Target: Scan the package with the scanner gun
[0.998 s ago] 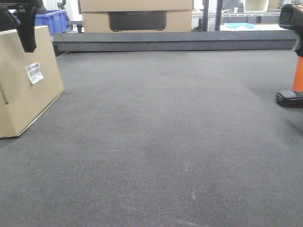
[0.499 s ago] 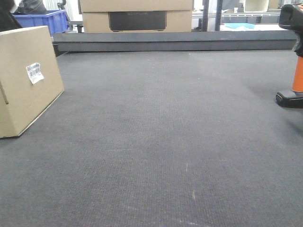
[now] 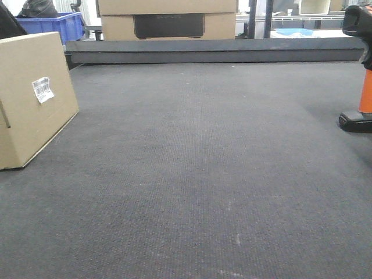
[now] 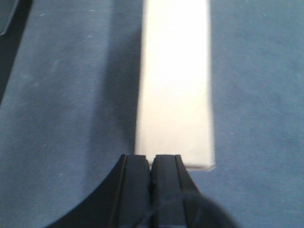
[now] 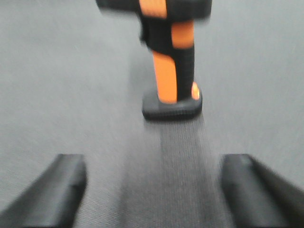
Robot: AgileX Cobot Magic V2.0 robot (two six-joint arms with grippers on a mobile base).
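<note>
The package, a tan cardboard box (image 3: 32, 96) with a white barcode label (image 3: 42, 89), stands on the dark mat at the far left. In the left wrist view its top (image 4: 175, 85) shows pale, just beyond my left gripper (image 4: 152, 164), which is shut and empty above the box's near end. The orange and black scanner gun (image 3: 361, 70) stands upright on its base at the far right edge. In the right wrist view the scanner (image 5: 170, 61) stands ahead of my right gripper (image 5: 154, 187), which is wide open and empty, short of it.
A dark raised ledge (image 3: 215, 51) runs along the back of the mat. Behind it stand a large cardboard box (image 3: 168, 18) and a blue bin (image 3: 55, 24). A dark object shows at the top left.
The left gripper, which hung in front of the box's top left a second ago, has risen out of the front view. The box and scanner have not moved.
</note>
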